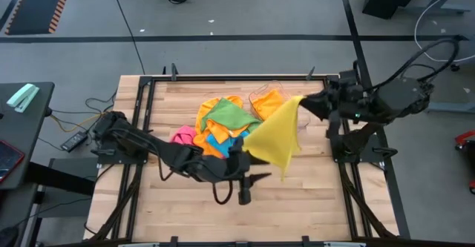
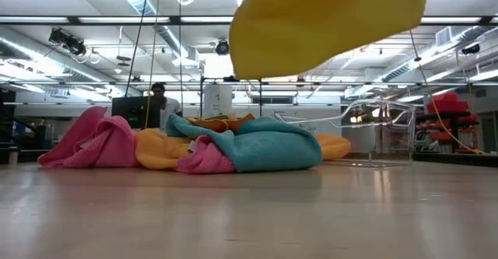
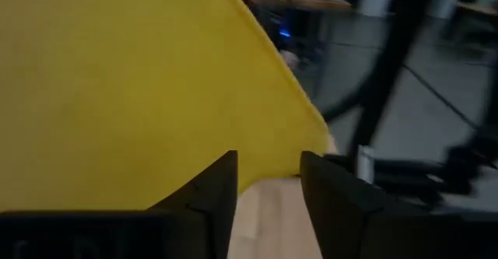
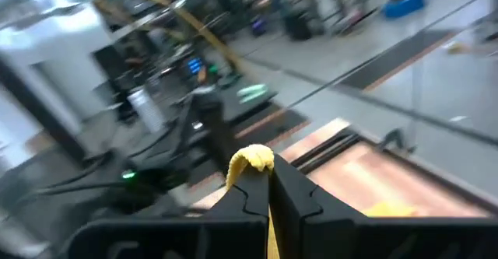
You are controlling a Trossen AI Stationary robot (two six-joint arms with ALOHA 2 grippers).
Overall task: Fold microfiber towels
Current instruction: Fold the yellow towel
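Yellow towel (image 1: 276, 137) hangs in the air over the counter (image 1: 312, 195), long axis sloping from its top corner at the right hand (image 1: 306, 103) down toward the left hand (image 1: 245, 189). Right hand is clamped shut on that top corner; the right wrist view shows a yellow tuft (image 4: 250, 159) pinched between the fingers. Left hand sits below the towel's lower edge with fingers (image 3: 208, 198) apart, gripping nothing; the towel fills the space just ahead of them. Low view alone shows the towel clear of the counter, above the pile of towels (image 2: 194, 146) and the clear plastic tray (image 2: 373, 127).
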